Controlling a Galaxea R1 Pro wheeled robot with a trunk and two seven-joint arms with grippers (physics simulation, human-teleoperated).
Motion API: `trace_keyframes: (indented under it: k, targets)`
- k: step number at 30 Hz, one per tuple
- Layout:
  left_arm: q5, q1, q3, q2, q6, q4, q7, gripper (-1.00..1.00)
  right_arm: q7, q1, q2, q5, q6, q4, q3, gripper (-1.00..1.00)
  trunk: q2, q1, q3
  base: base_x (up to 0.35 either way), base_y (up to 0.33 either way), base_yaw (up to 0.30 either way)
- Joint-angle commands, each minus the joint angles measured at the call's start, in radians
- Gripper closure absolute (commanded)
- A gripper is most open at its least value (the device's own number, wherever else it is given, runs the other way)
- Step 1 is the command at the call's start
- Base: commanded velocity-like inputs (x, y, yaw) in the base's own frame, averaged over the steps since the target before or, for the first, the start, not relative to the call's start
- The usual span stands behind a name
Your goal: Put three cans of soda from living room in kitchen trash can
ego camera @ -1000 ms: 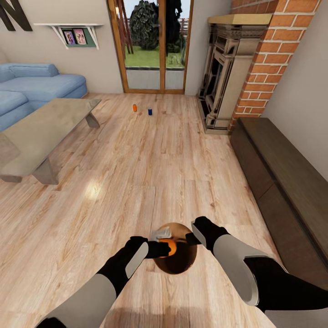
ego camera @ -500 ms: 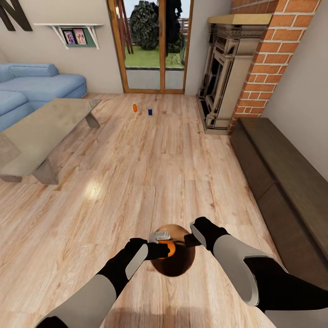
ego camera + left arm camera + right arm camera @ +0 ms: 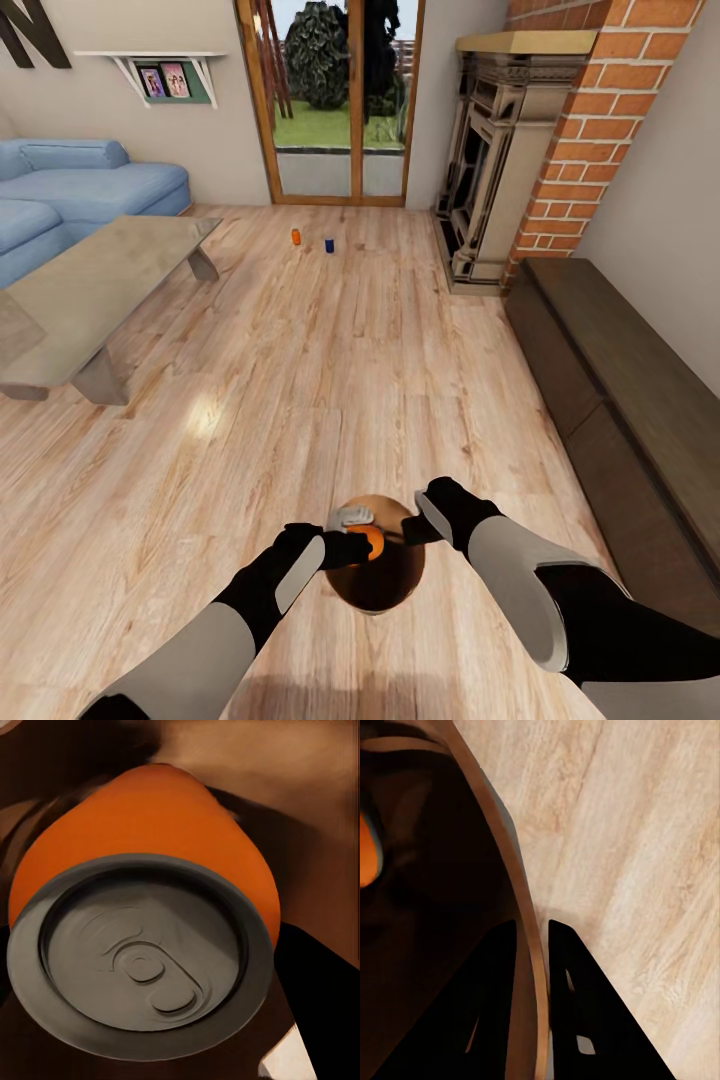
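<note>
1. Left: a blue corner sofa [image 3: 70,195] and a low grey coffee table [image 3: 90,290] are noted on the light wood floor [image 3: 330,370].
2. Left gripper [image 3: 350,548]: clenched on an orange soda can with a silver top [image 3: 372,541], which is held over the open mouth of the bin.
3. Centre: two cans, one orange [image 3: 296,237] and one blue [image 3: 329,245], are seen standing far off near the glass doors [image 3: 335,100], not yet collected.
4. Right gripper [image 3: 534,945]: the rim of the small round bin with tan-brown inside [image 3: 385,585] is pinched between its fingers.
5. Judgement: first can about to be deposited; two remain, and the bin is not in the kitchen.
</note>
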Motion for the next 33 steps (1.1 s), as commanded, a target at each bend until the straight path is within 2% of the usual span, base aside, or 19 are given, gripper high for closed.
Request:
trace_keyframes:
  k: [1,12,20,33]
  targets:
    - [0.000,0.000,0.000,0.000,0.000,0.000,0.000,1.00,0.006,0.000,0.000,-0.010,0.000,0.000,-0.007,1.00,0.000,0.000,0.000,0.000,0.000,0.000]
    - [-0.001,0.000,0.000,0.000,-0.007,0.035,0.003,1.00,0.015,0.000,0.000,-0.010,0.000,0.000,-0.007,1.00,0.000,0.000,0.000,0.000,0.000,0.000]
    - [-0.001,0.000,0.000,0.000,-0.016,0.043,0.008,1.00,0.061,0.000,0.000,-0.010,0.017,0.000,-0.007,1.00,0.000,0.000,0.000,0.000,0.000,0.000]
    - [-0.003,0.000,-0.001,0.000,-0.043,0.083,0.010,1.00,0.070,-0.001,0.000,-0.010,0.036,0.000,-0.007,1.00,0.000,0.000,0.000,0.000,0.000,0.000]
